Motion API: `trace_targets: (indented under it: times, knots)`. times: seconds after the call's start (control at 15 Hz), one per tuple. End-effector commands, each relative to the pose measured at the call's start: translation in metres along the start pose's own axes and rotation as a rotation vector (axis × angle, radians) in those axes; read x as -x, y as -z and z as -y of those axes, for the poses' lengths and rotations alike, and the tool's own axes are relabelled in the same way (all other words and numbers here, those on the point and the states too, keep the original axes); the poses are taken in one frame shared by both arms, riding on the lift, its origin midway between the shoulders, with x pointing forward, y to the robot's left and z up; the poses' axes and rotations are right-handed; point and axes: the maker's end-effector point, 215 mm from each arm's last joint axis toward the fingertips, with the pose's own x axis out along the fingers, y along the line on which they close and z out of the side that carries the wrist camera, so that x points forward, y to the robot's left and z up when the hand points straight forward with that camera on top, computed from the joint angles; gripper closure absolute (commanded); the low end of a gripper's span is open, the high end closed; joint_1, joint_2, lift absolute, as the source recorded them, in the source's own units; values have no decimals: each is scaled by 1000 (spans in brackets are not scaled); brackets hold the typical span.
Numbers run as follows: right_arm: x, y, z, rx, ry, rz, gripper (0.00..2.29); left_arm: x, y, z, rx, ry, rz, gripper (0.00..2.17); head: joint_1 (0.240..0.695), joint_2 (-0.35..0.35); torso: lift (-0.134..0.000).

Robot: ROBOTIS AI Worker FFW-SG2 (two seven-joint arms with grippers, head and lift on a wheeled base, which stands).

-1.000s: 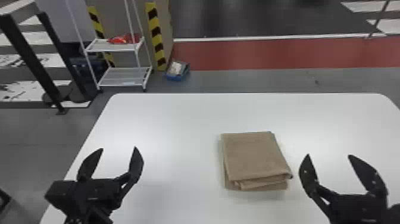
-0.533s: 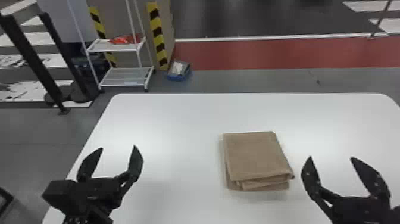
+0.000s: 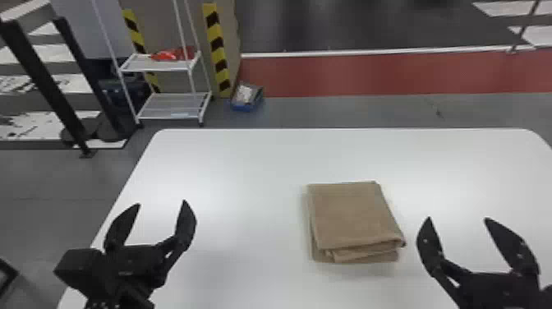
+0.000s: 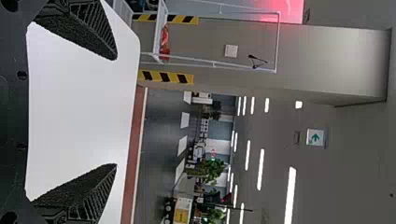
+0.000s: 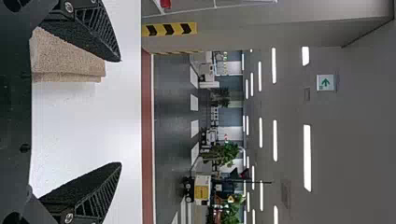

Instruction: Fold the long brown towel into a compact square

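Right pincer gapes near the towel (long axis apparently fore-and-aft).

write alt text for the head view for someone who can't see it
A brown towel, folded into a compact, layered stack, lies on a white table between two open black grippers, the left and the right. Beyond the table stands a white wire shelf.
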Motion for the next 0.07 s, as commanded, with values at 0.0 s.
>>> trace_targets:
  times: [0.0]
  knots:
    - [0,2,0,0,0,-6,90,0,0,1,4,-2,0,49,695,103,-101]
